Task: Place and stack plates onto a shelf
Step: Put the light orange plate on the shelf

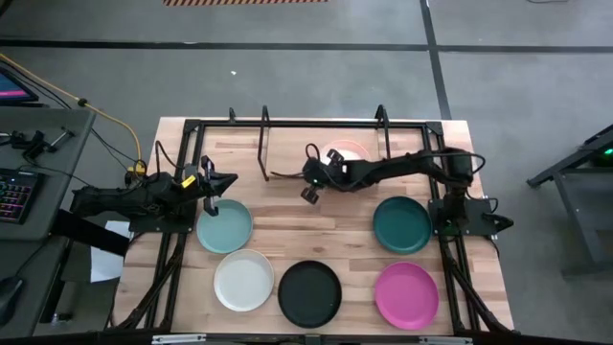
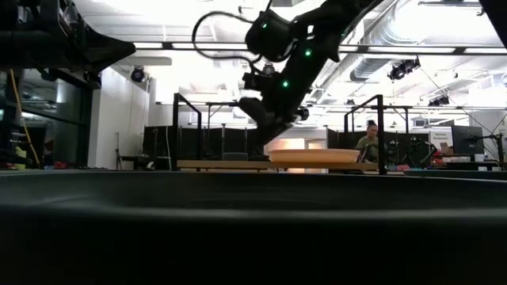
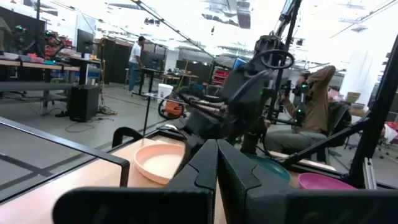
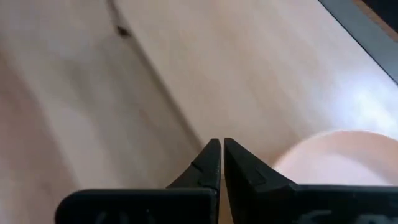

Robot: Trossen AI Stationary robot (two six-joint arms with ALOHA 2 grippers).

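Observation:
The pale pink plate (image 1: 349,151) (image 2: 317,156) lies flat on the shelf's light wood board (image 1: 287,153), between the black wire uprights. My right gripper (image 1: 309,187) (image 4: 221,147) is shut and hangs over the wood just left of that plate's rim (image 4: 336,158). My left gripper (image 1: 228,180) (image 3: 216,152) is shut and waits above the far edge of the light teal plate (image 1: 224,227). The dark teal plate (image 1: 402,223), white plate (image 1: 242,280), black plate (image 1: 309,292) and magenta plate (image 1: 406,294) lie flat on the table.
The large black tube frame (image 1: 192,125) edges the tabletop. The black plate's rim (image 2: 253,229) fills the low view's foreground. A desk with a keyboard (image 1: 14,196) stands left of the table. People (image 3: 314,102) are in the room beyond.

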